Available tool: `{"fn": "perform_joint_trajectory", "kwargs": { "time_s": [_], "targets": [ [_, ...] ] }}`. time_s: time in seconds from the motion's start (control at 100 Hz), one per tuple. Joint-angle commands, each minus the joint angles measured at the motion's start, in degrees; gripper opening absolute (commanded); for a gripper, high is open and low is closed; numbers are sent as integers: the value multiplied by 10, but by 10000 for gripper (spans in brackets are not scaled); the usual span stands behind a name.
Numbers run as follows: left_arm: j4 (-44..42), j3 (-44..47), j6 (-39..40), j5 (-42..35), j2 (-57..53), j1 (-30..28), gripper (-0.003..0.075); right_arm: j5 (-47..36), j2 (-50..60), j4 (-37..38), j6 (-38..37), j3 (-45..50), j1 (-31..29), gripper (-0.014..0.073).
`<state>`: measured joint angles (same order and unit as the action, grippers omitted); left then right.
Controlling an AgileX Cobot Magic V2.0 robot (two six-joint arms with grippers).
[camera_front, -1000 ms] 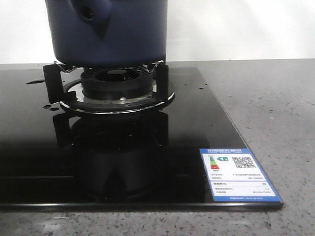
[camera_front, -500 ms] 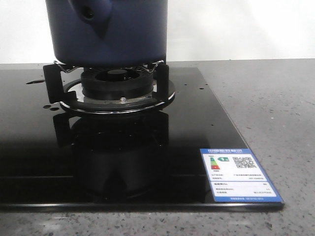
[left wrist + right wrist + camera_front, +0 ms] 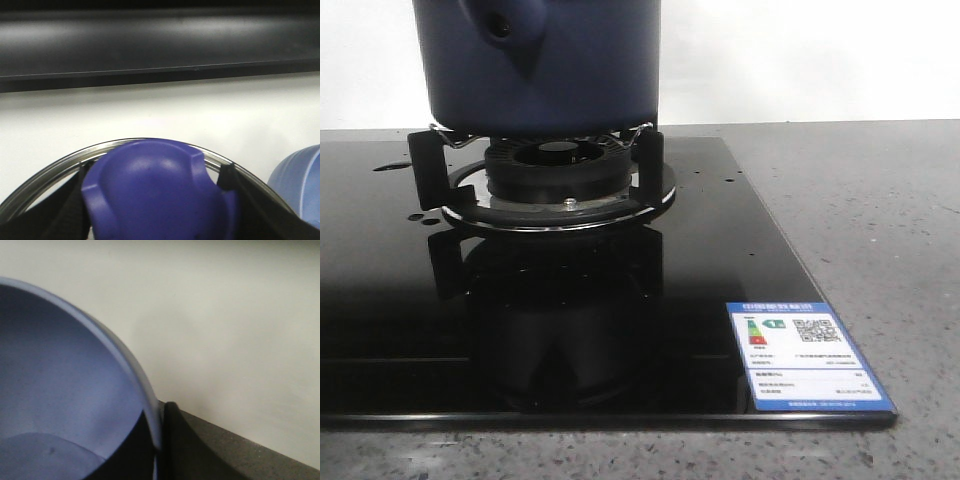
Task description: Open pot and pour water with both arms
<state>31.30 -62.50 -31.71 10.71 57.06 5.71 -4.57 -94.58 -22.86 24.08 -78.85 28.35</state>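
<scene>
The dark navy pot [image 3: 570, 70] stands on the gas burner [image 3: 555, 165], its nub with a round hole [image 3: 500, 25] facing me; its top is cut off by the frame. Neither gripper shows in the front view. My left gripper [image 3: 157, 205] is shut on the blue lid knob [image 3: 157, 185], a black finger [image 3: 65, 212] on each side; the lid's steel rim [image 3: 60, 167] curves behind. I cannot tell whether the lid sits on the pot. My right gripper [image 3: 159, 442] is shut on the rim of the periwinkle bowl [image 3: 60, 390].
The burner sits on a black glass cooktop [image 3: 720, 250] with a blue-edged label [image 3: 805, 355] at its front right corner. Grey stone counter [image 3: 880, 220] lies to the right. A white wall is behind. The periwinkle bowl also shows in the left wrist view [image 3: 300, 185].
</scene>
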Motion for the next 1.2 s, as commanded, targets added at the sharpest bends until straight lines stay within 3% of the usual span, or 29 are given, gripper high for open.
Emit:
{"fn": "perform_joint_trajectory", "kwargs": {
  "time_s": [0.0, 0.35, 0.65, 0.99, 1.19],
  "targets": [
    [15, -20, 1, -54, -9, 0, 334, -122, 43, -6, 3, 13, 9, -43],
    [18, -20, 1, -53, -9, 0, 334, -348, 54, -2, 3, 119, 59, -43],
    [18, -20, 1, -53, -9, 0, 334, -450, 54, 6, 3, 121, 67, -43],
    [21, -20, 1, -54, -9, 0, 334, -516, 54, 101, 3, 119, 67, -43],
    [23, -20, 1, -54, -9, 0, 334, -564, 54, 105, 3, 119, 67, -43]
  ]
}}
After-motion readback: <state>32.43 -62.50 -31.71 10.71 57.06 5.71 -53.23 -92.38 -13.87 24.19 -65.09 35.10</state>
